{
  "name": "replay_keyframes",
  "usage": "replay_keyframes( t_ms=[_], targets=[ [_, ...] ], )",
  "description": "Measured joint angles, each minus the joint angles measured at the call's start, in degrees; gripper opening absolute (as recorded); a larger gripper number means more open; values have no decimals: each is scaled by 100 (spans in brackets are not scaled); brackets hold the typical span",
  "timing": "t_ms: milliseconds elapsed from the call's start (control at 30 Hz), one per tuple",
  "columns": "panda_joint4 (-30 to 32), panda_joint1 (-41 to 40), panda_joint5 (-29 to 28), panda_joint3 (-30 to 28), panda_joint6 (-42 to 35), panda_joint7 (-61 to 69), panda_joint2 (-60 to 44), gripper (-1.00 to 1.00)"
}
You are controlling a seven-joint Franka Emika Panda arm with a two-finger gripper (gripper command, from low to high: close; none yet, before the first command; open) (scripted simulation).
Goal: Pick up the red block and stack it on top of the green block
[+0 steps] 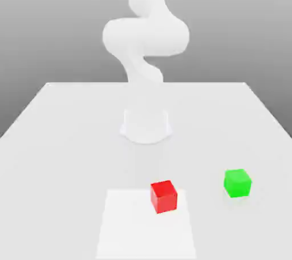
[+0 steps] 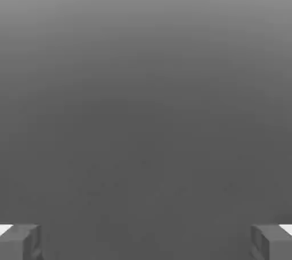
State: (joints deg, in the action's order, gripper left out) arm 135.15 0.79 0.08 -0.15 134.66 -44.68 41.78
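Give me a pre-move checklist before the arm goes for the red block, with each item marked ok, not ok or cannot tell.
1. Gripper open: ok, the hand view has its fingers set wide apart with nothing between them.
2. Red block free to grasp: ok, it sits alone on the table, nothing on top.
3. Green block top bare for stacking: ok.
4. Blocks apart: ok, a clear gap, green toward the exterior view's right.
5. Gripper lined up over the red block: not ok, the hand view has no block between the fingers.
6. Red block squared to the fingers: cannot tell.
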Motion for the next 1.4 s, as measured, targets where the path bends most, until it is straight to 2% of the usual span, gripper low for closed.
replay_keyframes(
  t_ms=[567, 800, 833, 1067, 1300, 1400],
  targets=[
    [2718, 552, 6, 21, 2457, 943, -3593, 0],
    [2722, 586, -15, 25, 3732, 999, -5137, 0],
    [2699, 589, -18, 23, 3880, 996, -5309, -100],
    [2696, 581, -42, 28, 3900, 974, -5335, -100],
    [2880, 538, -9, 81, 2783, 1005, -4035, -100],
    [2849, 1007, 53, 268, 2510, 1494, -3793, -100]
  ],
)
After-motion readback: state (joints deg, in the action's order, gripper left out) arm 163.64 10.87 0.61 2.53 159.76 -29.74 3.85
